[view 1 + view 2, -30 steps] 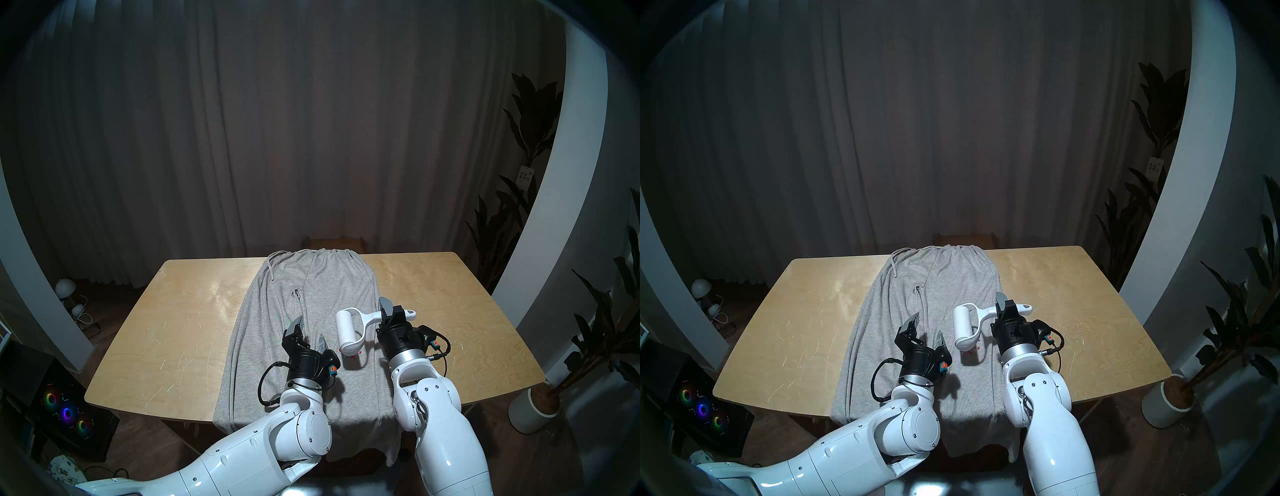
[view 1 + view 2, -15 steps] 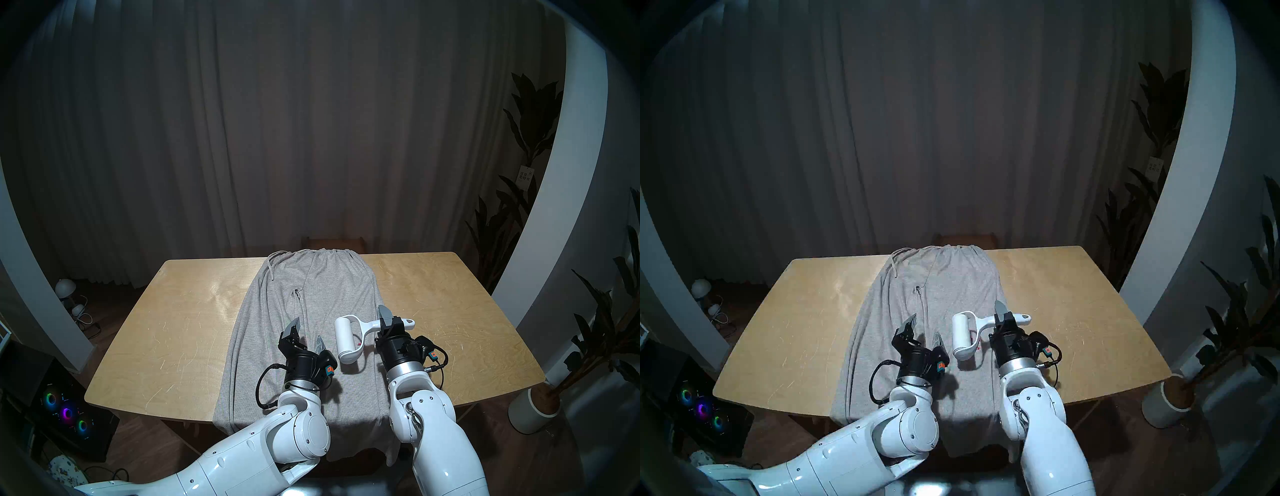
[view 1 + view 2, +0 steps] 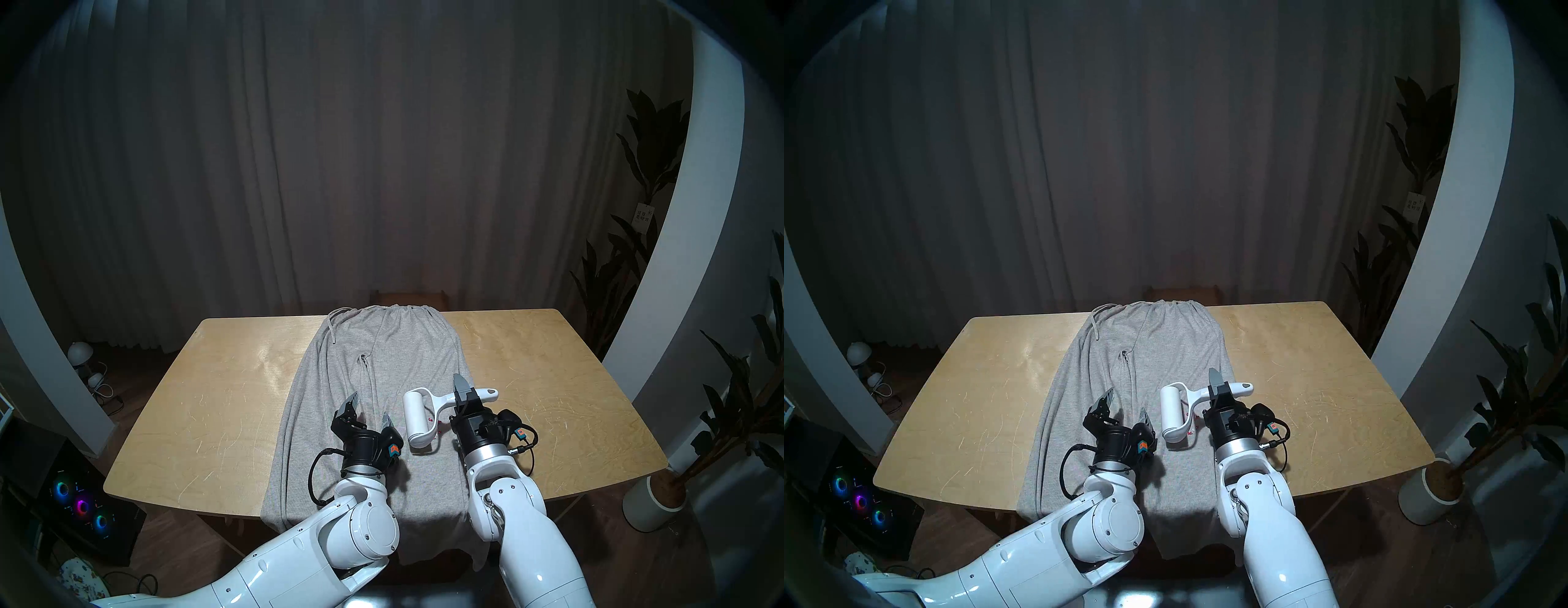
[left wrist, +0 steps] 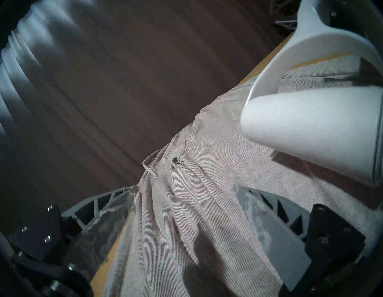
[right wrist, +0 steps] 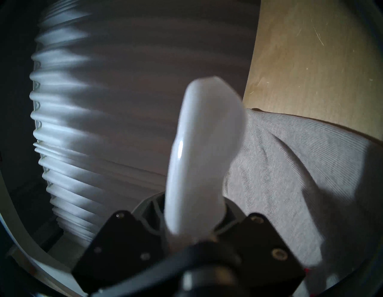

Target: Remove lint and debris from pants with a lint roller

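Note:
The light grey ribbed pants lie flat along the middle of the wooden table, waist at the far edge and legs hanging over the near edge. My right gripper is shut on the handle of the white lint roller. The roll sits low over the right leg; I cannot tell whether it touches. Tiny red scraps show just right of the roll, inside the frame loop. My left gripper is open and empty over the pants, just left of the roller. The left wrist view shows the roll.
A wooden chair stands behind the table's far edge. A potted plant stands on the floor at the right. A computer with lit fans stands on the floor at the left. Bare tabletop lies on both sides of the pants.
Both arms have drawn back toward me and slightly left. The roller has moved slightly nearer, and red scraps still show beside the roll.

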{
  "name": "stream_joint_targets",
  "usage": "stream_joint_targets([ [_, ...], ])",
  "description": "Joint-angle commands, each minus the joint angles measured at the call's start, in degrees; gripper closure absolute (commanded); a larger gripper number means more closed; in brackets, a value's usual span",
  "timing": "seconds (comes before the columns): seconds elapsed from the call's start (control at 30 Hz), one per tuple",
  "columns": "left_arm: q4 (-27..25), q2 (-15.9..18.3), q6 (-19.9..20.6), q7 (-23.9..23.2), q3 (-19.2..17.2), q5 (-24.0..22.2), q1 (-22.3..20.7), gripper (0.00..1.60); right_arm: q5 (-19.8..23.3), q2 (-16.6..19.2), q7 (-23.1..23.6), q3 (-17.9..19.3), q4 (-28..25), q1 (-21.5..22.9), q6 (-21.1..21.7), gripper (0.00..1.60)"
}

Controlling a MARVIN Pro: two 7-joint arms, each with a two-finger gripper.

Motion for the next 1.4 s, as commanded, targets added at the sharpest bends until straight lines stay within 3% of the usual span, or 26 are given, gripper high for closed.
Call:
stream_joint_targets([
  [0.0, -1.6, 0.3, -0.7, -1.2, -0.7, -1.4, 0.0, 0.0, 0.4, -0.4, 2.1, -1.4, -0.9, 1.8, -1.8, 1.6],
  [0.3, -2.4, 0.8, 0.1, -2.3, -1.0, -2.5, 0.1, 0.0, 1.5, -0.2, -0.6, -3.3, -2.5, 2.3, -2.6, 1.6],
  [0.5, -2.8, 1.4, -1.0, -3.1, -1.3, -3.5, 0.3, 0.0, 3.7, 0.6, -6.0, -4.5, -3.4, 0.8, -3.4, 1.6],
  [0.9, -2.1, 0.5, 0.3, -1.1, -2.5, -4.6, 0.5, 0.0, 5.6, 0.8, -5.8, -5.2, -0.9, 1.3, -4.7, 1.6],
  [1.07, -0.2, -1.1, -1.5, 1.0, -4.1, -5.8, 1.0, 0.0, 6.7, 0.9, -6.5, -5.5, -1.2, 1.3, -4.4, 1.6],
  [1.37, -1.0, 0.0, -4.2, -0.3, -4.9, -8.2, 1.4, 0.0, 5.9, 1.9, -5.1, -6.2, 0.1, 2.1, -4.1, 1.6],
])
